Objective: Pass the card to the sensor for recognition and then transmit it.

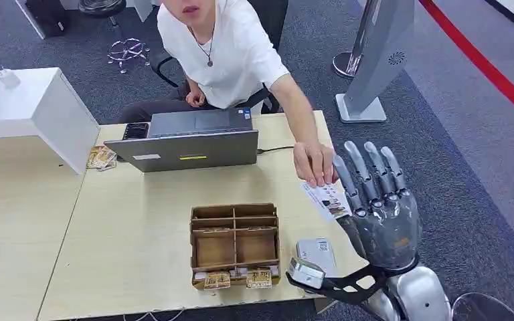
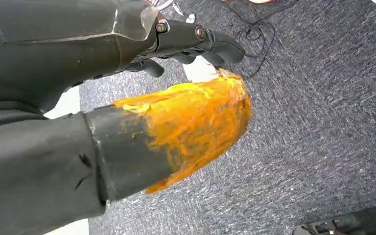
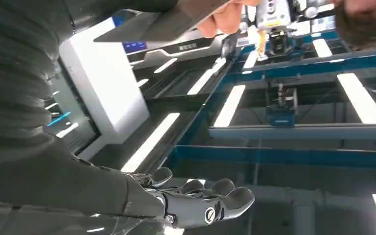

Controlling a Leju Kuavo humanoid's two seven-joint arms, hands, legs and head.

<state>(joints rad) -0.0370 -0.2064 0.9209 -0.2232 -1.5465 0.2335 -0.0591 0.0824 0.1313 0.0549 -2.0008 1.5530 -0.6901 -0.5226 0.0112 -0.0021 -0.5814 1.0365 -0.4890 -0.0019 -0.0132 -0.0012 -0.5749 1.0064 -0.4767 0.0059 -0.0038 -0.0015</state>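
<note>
**Card at fingertips of raised right hand, person's hand on it**

While raised palm-out past the table's right edge, right hand (image 1: 379,207) spread flat, fingers (image 1: 365,175) apart and extended toward the person. Card (image 1: 326,198) lying just beside and under those fingertips, its far end pinched by a person's hand (image 1: 314,162); cannot tell whether robot fingers actually touch or grip it. In right wrist view, same card (image 3: 176,17) seen from below, dark underside, held by the person's fingers (image 3: 223,17), well apart from the robot's dark fingers (image 3: 210,200), which lie loosely curved, nothing in them.

Light wooden table (image 1: 140,241), carrying cardboard organizer (image 1: 235,243) with small cards in its front slot, grey laptop (image 1: 191,142), sensor (image 1: 316,257) flat near the front right edge. Grey carpet floor (image 1: 468,174), red line across it, white stand behind.

Left hand (image 2: 196,41) over carpet, dark fingers curled in, holding nothing visible; orange-taped thumb in front.
</note>
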